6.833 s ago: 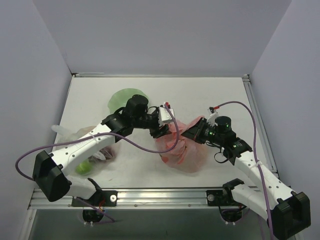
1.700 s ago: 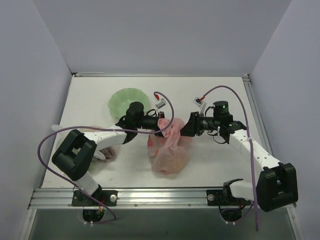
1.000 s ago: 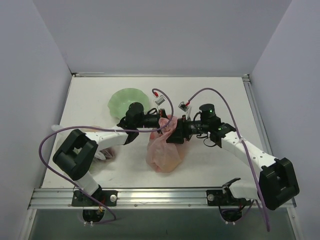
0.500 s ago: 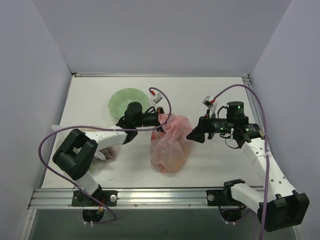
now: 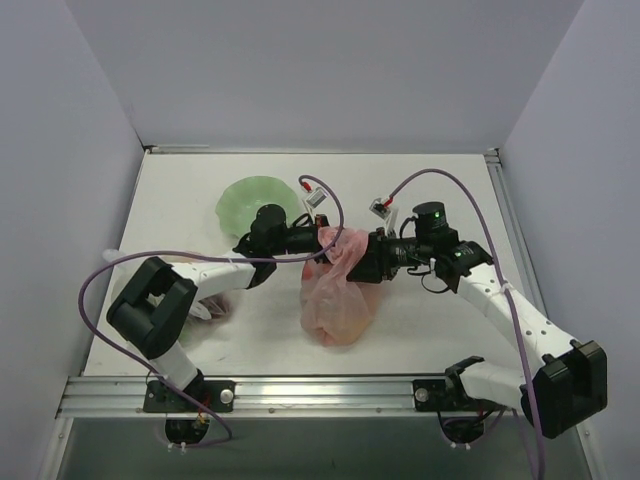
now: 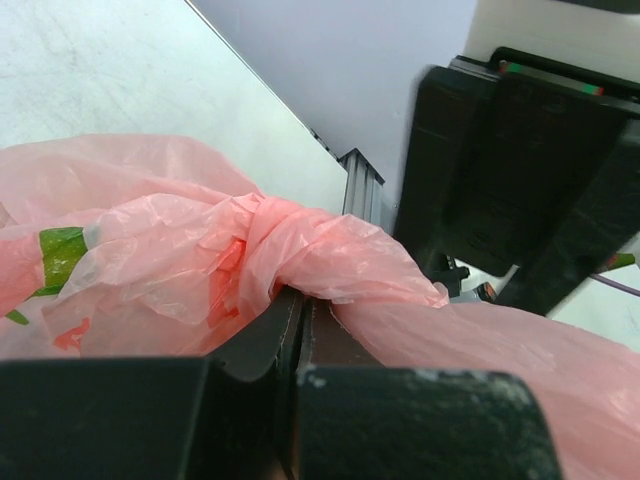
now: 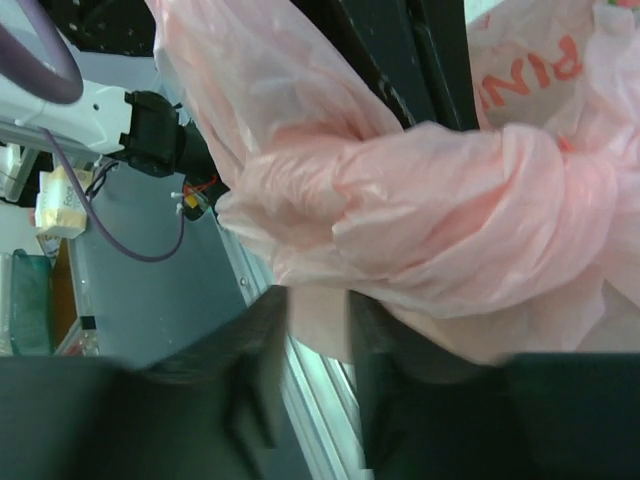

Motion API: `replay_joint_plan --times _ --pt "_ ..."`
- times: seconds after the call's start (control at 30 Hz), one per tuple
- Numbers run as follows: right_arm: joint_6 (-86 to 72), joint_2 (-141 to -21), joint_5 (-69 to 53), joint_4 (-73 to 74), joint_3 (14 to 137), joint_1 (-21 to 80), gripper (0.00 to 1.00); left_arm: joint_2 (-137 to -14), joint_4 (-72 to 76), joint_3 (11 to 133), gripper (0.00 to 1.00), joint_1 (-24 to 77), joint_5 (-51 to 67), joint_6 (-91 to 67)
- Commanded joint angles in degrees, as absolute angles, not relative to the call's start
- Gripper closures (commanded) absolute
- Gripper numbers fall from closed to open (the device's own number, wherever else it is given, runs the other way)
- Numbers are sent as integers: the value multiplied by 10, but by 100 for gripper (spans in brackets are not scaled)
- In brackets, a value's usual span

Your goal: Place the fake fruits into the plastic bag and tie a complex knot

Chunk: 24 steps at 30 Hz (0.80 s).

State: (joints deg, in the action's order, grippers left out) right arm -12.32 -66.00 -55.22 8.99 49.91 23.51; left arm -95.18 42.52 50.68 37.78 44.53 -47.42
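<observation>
Knot-tying step: left gripper clamped and right gripper closing on the plastic bag neck beside the knot; next, pull apart to tighten.

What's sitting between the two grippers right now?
Only the pink plastic bag's twisted neck. In the top external view the left gripper and right gripper flank it closely; the left wrist view shows a knot there.

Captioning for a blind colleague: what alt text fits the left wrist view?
A twisted knot in the pink bag fills the frame, with the left gripper shut on the plastic just below it. The right gripper, dark and blurred, sits close behind.
</observation>
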Motion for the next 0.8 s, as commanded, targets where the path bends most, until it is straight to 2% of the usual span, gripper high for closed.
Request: replay_joint_plan --times 0.0,0.1,0.4,0.5,0.57,0.67,0.7,0.77 --pt "-172 -672 -525 23 504 250 76 -954 439 525 100 383 425 -476" --pt "-173 -686 -511 16 516 257 100 -955 439 524 100 386 412 -482" --pt "-100 -730 -555 -3 576 366 100 -986 450 548 100 388 363 -511" --pt "-66 -726 -557 66 595 372 100 -990 450 552 100 386 365 -512" --pt "-54 -712 -532 115 599 360 90 -987 450 548 100 385 368 -511" --pt "-82 -662 -505 132 574 298 62 -981 450 541 100 381 372 -512" --pt "-93 -630 -495 133 567 261 57 -981 450 539 100 381 372 -512" --pt "-116 -600 -440 133 551 235 58 -978 453 534 100 381 373 -513"
